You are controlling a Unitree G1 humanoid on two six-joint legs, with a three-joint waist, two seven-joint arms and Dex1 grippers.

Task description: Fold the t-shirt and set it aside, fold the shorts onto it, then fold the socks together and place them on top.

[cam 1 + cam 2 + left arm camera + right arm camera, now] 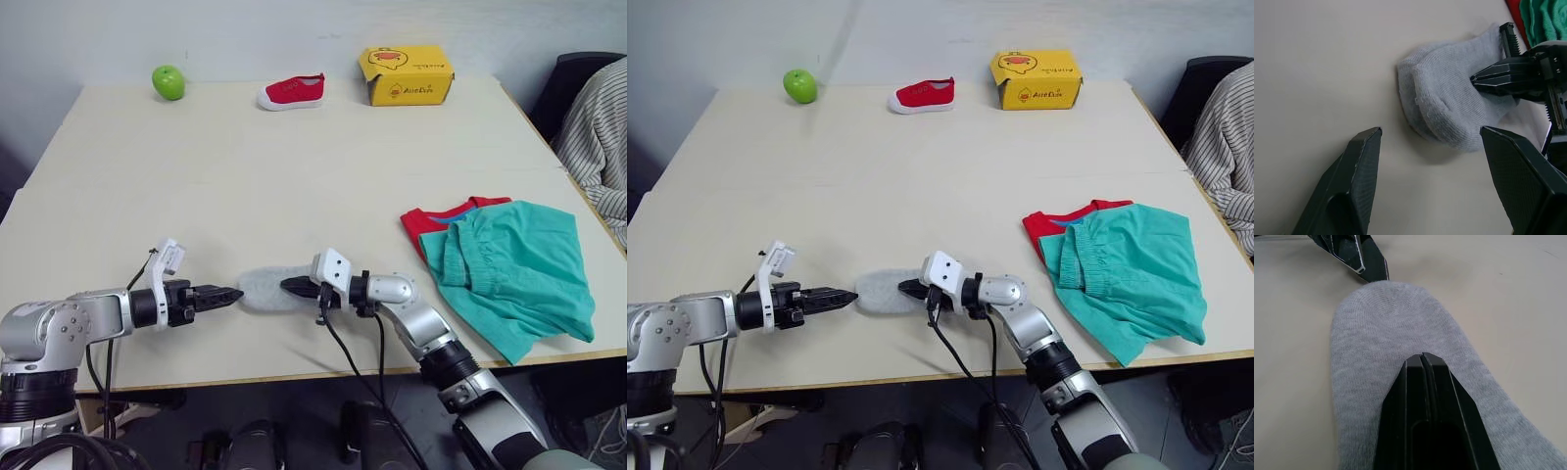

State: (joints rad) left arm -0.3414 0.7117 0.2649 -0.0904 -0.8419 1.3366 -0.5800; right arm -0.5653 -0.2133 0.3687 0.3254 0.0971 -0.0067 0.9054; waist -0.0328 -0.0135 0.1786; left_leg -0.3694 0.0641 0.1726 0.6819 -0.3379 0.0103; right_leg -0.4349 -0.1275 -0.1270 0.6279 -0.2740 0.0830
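Step in hand, as judged: folding the socks (266, 290) together; shirt and shorts look done. The socks lie stacked as one grey bundle near the front edge of the tabletop (245, 166), about mid-width, between the two grippers. The shorts (514, 269) lie folded over the t-shirt (423, 223) toward the front right corner, red showing only at the far-left side of the teal pile.

To do it well: the right gripper (294, 287) should hold its pinch firm on the sock end while the left takes both layers at the rounded end, not just the top one. Lift low, bring end to end, and keep the layers aligned so the bundle does not open on the way to the pile.

Pose: right forearm comes in from the front right, wrist bent so its jaws point left along the tabletop; jaws closed, pressed on the sock's right end, though whether fabric is pinched between them cannot be told. Left gripper (227, 293) points right, low and level, jaws spread wide, tips just beside the bundle's left end, holding nothing.
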